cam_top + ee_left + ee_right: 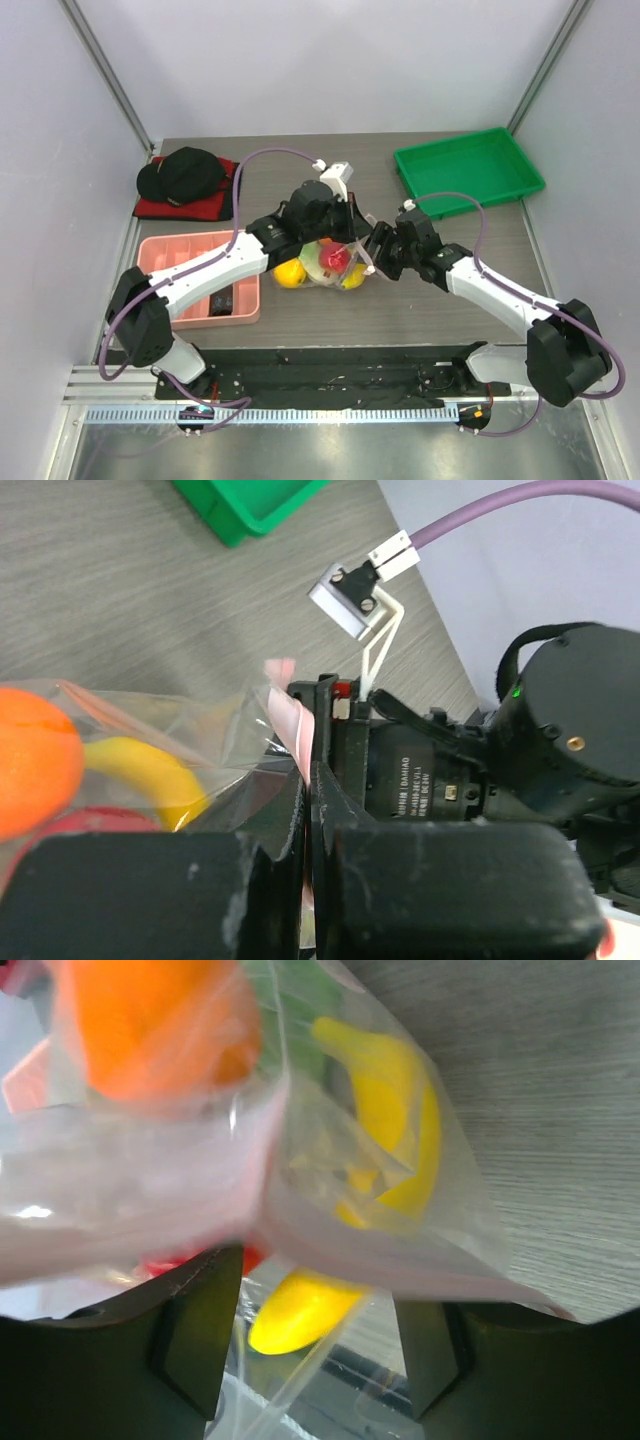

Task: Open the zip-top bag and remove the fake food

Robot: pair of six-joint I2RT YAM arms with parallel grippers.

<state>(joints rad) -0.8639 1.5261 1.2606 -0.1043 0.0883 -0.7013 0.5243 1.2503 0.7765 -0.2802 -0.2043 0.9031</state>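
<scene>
The zip-top bag (330,262) is at the table's middle, between the two grippers. My left gripper (308,770) is shut on the bag's pink zip strip (288,718), which sticks up between its jaws. My right gripper (320,1310) is open; its dark fingers (200,1320) stand apart, with the crinkled plastic (330,1230) draped over and between them, touching neither side. Inside the bag are fake food pieces: an orange (150,1020), a banana (400,1120), a lemon (300,1310), a red fruit (90,825) and some green (290,1010). The white slider is at the bag's corner, next to my right gripper's fingers.
A green tray (468,170) sits at the back right. A pink compartment tray (200,250) with dark items lies under the left arm. A black cap on a red cloth (180,175) is at the back left.
</scene>
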